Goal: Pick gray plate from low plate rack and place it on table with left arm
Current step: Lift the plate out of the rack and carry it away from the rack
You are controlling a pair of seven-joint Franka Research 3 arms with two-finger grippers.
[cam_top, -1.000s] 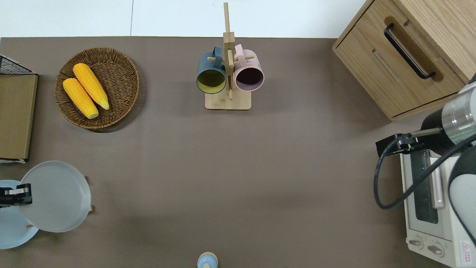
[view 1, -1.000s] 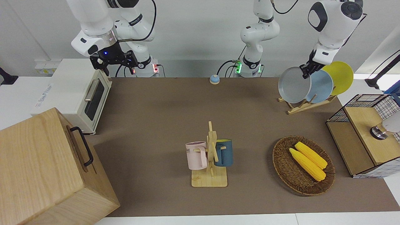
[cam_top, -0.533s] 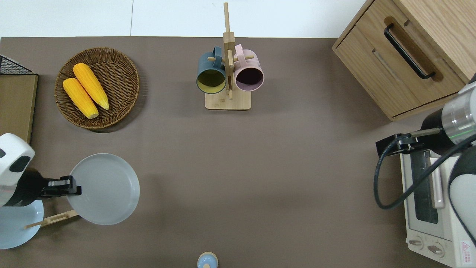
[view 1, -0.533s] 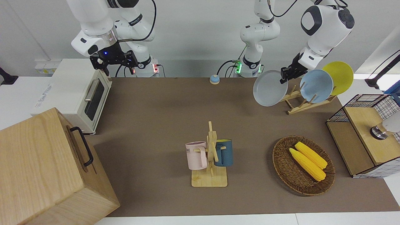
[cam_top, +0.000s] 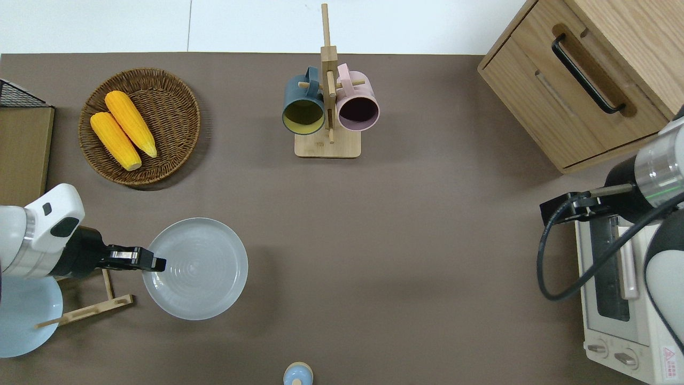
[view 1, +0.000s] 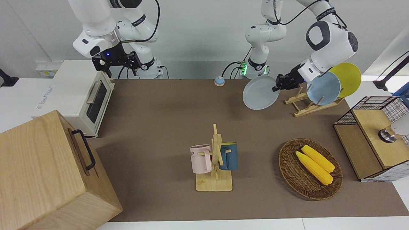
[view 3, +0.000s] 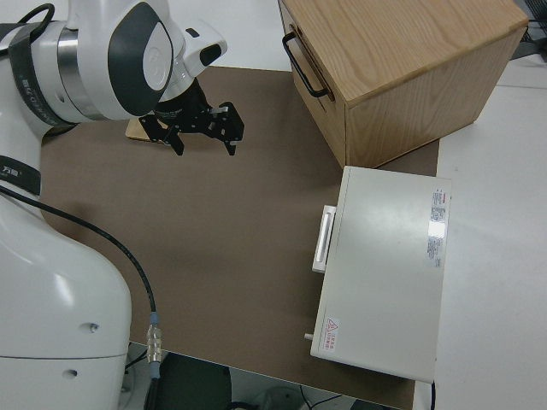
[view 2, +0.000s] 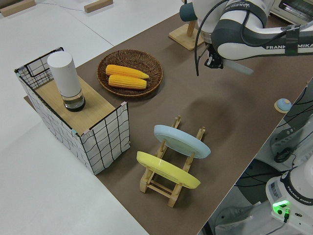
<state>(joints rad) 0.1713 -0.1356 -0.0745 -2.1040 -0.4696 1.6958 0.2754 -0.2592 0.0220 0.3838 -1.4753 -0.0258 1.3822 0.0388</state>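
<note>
My left gripper [view 1: 277, 85] is shut on the rim of the gray plate [view 1: 260, 92] and holds it in the air, tilted a little. In the overhead view the gripper [cam_top: 155, 263] and the plate [cam_top: 195, 268] are over bare table [cam_top: 401, 240], beside the low plate rack [cam_top: 85, 310], toward the table's middle. The rack [view 1: 303, 107] holds a light-blue plate [view 1: 323, 88] and a yellow plate [view 1: 348, 76]. In the left side view the plate [view 2: 239, 67] shows edge-on. My right gripper [view 1: 116, 65] is parked and open.
A mug stand [view 1: 214, 159] with a pink and a blue mug stands mid-table. A wicker basket [view 1: 282, 159] holds two corn cobs. A wire-sided shelf [view 1: 370, 137] is at the left arm's end. A toaster oven [view 1: 80, 92] and a wooden box [view 1: 41, 172] are at the right arm's end.
My left gripper has lifted the gray plate off the rack and carried it toward the table's middle. The plate has turned flatter. The right arm has not moved.
</note>
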